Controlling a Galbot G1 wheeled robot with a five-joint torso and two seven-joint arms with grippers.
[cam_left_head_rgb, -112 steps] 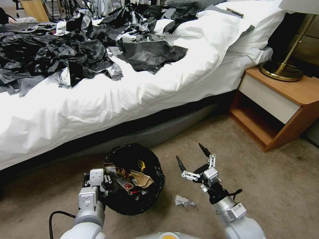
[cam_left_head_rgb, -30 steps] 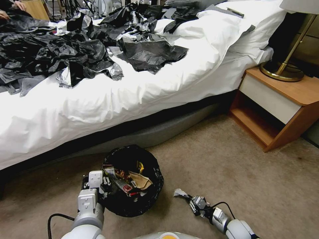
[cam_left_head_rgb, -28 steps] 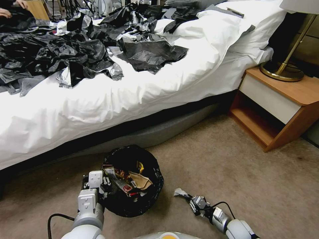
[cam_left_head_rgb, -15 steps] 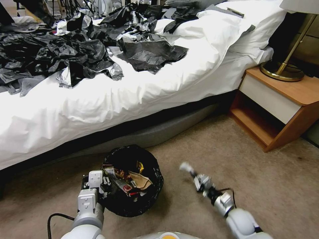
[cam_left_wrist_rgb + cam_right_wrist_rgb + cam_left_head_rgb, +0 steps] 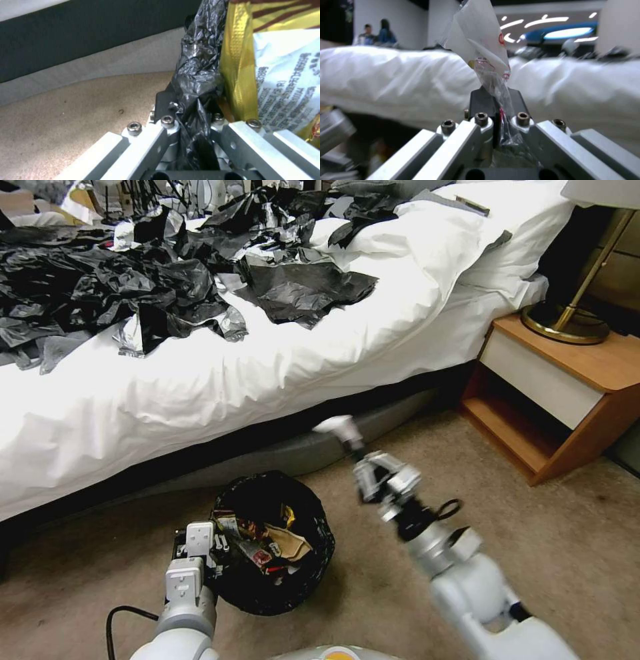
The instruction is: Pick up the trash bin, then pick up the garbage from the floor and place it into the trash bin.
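Item: trash bin [image 5: 273, 543], lower centre-left of the head frame, on the carpet just in front of the bed [image 5: 200, 380]. Black liner [image 5: 196, 75] folded over the rim; mouth facing up and part filled with wrappers and a brown paper piece.

Item: left pincer [image 5: 200, 543], lower left of the head frame, at the bin's near-left rim. Fingers pressed together on the rim and liner; the left wrist view shows the black plastic pinched between them, with a yellow wrapper [image 5: 238, 62] just inside.

Item: right pincer [image 5: 363, 463], centre of the head frame, raised off the floor, above the bin and to its right. Fingers pressed together on a small white piece of garbage [image 5: 337, 427], which stands up past the tips toward the bed; the right wrist view shows it as a thin clear-and-white wrapper [image 5: 483, 42] clamped at its lower end.

Governing relation: the bin mouth lies down and to the left of the held piece in the head frame. The piece's long axis runs on from the fingers, so by judgement the tips must pass over the rim before release, or the light wrapper may drop outside on the carpet [image 5: 533, 553].
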